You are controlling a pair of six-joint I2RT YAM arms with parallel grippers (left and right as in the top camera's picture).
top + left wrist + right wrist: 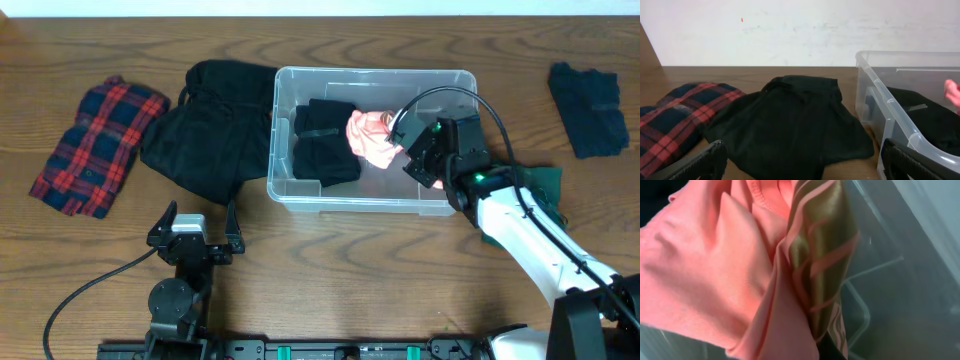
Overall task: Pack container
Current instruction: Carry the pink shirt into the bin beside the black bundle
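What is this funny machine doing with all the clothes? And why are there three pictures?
These are two robot arms at a brown wooden table. One picture looks down from above. The other two come from little cameras on each arm's wrist, so they look very close up.

The robot is packing clothes into a large clear plastic box. A folded black garment already lies inside it. The right claw is shut on a crumpled pink cloth, holding it inside the box. The right wrist picture is filled with that pink cloth.

The left claw is open and holds nothing, resting near the table's front edge.

Still on the table: a red and blue checked cloth, a big loose black garment left of the box, a dark folded cloth far right, and a dark green cloth partly hidden by the right arm.
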